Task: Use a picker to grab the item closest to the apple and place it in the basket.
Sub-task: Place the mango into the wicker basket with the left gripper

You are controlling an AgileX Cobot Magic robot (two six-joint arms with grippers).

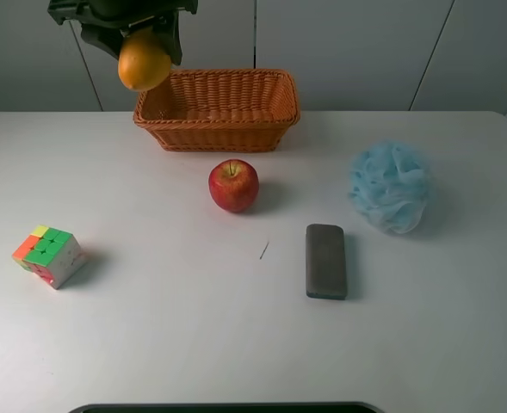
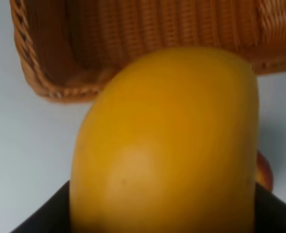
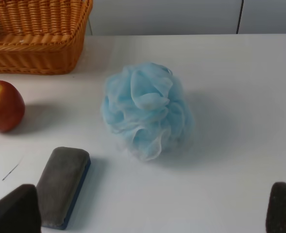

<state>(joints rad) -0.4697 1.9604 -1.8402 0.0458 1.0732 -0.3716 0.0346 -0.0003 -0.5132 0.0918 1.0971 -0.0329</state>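
While it hangs near the basket (image 1: 281,110) corner, left claw (image 1: 141,41) pinching orange fruit (image 1: 144,65).

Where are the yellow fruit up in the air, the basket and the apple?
yellow fruit (image 1: 144,63): exterior high view, middle of its skin.
basket (image 1: 219,135): exterior high view, front woven wall.
apple (image 1: 233,187): exterior high view, red front face.

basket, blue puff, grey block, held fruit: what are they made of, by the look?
Basket: woven wicker or rattan, glossy brown; visible strands and braided rim.
Blue puff: gathered nylon-like mesh, soft, translucent ruffles.
Grey block: felt-like matte top over a blue base, probably an eraser.
Held fruit: smooth, waxy yellow-orange skin; real or plastic, cannot tell.
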